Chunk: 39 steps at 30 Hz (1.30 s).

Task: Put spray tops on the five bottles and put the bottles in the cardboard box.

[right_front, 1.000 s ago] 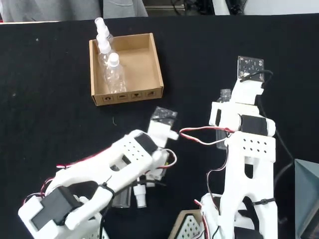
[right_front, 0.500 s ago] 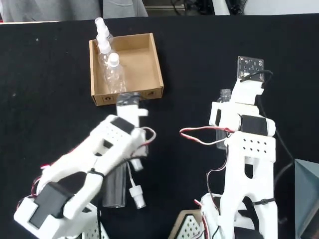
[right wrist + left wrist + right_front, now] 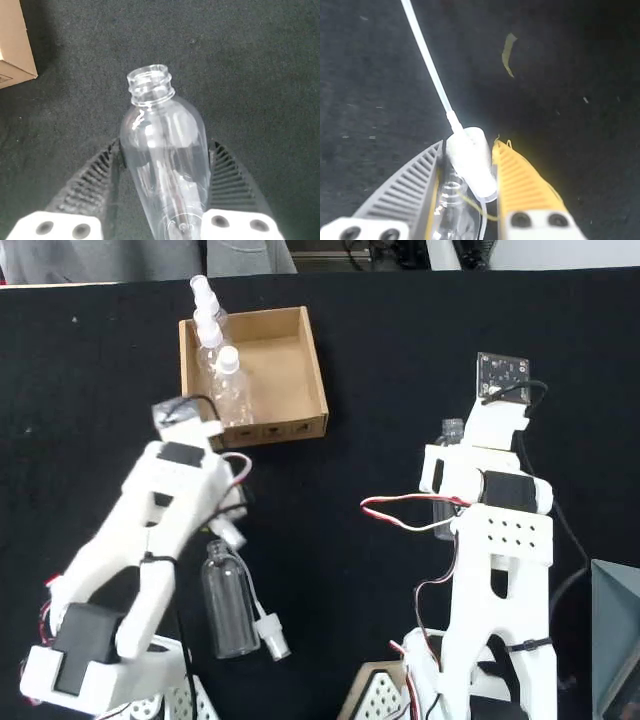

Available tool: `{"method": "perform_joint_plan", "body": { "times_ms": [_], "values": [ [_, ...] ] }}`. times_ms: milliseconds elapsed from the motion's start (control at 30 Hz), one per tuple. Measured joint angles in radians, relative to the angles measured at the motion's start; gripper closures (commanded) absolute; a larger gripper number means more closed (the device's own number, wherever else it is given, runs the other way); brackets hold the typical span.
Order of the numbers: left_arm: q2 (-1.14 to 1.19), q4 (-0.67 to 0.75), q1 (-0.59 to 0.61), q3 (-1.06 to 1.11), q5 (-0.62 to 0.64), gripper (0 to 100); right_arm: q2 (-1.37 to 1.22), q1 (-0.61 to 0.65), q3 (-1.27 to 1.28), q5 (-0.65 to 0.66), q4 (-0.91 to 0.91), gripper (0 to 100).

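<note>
My left gripper (image 3: 469, 147) is shut on a white spray top (image 3: 472, 165), whose thin dip tube (image 3: 427, 60) sticks out over the black table. In the high view this gripper (image 3: 228, 528) hangs just above a clear uncapped bottle (image 3: 228, 602) lying on the table, with another spray top (image 3: 273, 632) beside it. My right gripper (image 3: 162, 150) is shut on a clear bottle (image 3: 165, 140) with an open neck, held at mid right (image 3: 450, 432). The cardboard box (image 3: 318, 370) at the back left holds three bottles with spray tops (image 3: 232, 390).
The box's corner (image 3: 15, 45) lies close to the right gripper's bottle. A grey object (image 3: 615, 640) sits at the lower right edge and a perforated piece (image 3: 375, 695) at the front between the arms. A small scrap (image 3: 508, 47) lies on the cloth.
My left arm has swung from the table's middle to the left with the spray top, uncovering the bottle lying on the table. The right arm has kept still.
</note>
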State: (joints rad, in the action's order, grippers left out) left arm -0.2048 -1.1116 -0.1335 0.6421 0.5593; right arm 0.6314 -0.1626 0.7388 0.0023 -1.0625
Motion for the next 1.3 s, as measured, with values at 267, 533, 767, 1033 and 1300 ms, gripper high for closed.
{"method": "perform_joint_plan", "body": {
  "times_ms": [267, 533, 767, 1033, 1300],
  "values": [
    [0.000, -0.008, 0.092, -0.008, 0.002, 93, 0.000, 0.000, 0.000, 0.000, 0.000, 85.8],
    [0.000, -0.008, 0.183, -0.008, 0.002, 85, 0.000, 0.000, 0.000, 0.000, 0.000, 85.8],
    [0.000, -0.029, 0.264, -0.014, 0.069, 72, 0.000, 0.000, 0.000, 0.000, 0.000, 85.8],
    [0.000, -0.069, 0.278, -0.040, 0.109, 74, 0.000, 0.000, 0.000, 0.000, 0.000, 85.8],
    [0.000, -0.089, 0.278, -0.072, 0.048, 82, 0.000, 0.000, 0.000, 0.000, 0.000, 85.8]
  ]
}}
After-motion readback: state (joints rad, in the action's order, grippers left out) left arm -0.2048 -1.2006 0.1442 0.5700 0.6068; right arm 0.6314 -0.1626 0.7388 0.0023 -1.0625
